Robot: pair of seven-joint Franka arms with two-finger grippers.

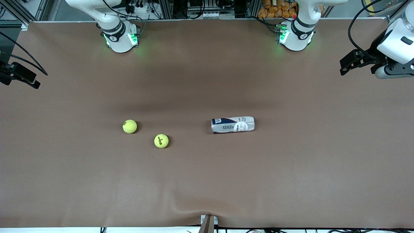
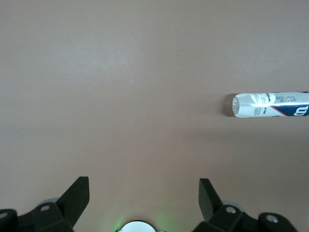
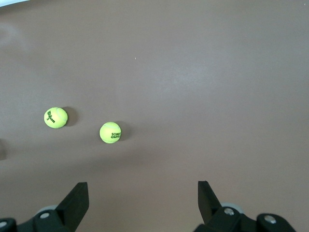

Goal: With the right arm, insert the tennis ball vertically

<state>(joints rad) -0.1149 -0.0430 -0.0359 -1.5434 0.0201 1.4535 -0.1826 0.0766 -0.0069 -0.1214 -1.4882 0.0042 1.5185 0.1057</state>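
Observation:
Two yellow tennis balls lie on the brown table, one [image 1: 129, 126] toward the right arm's end and one [image 1: 161, 141] slightly nearer to the front camera. A white and blue Wilson ball can [image 1: 233, 125] lies on its side near the table's middle. My right gripper [image 1: 21, 77] hangs open and empty above the table's edge at the right arm's end; its wrist view [image 3: 143, 184] shows both balls [image 3: 110, 132] [image 3: 56, 117] well away from it. My left gripper [image 1: 351, 63] is open and empty at the left arm's end; its wrist view [image 2: 144, 181] shows the can [image 2: 270, 105].
The brown mat [image 1: 207, 181] covers the whole table. Both arm bases [image 1: 121, 37] [image 1: 296, 35] stand along the edge farthest from the front camera. A small bracket [image 1: 208, 221] sits at the table's near edge.

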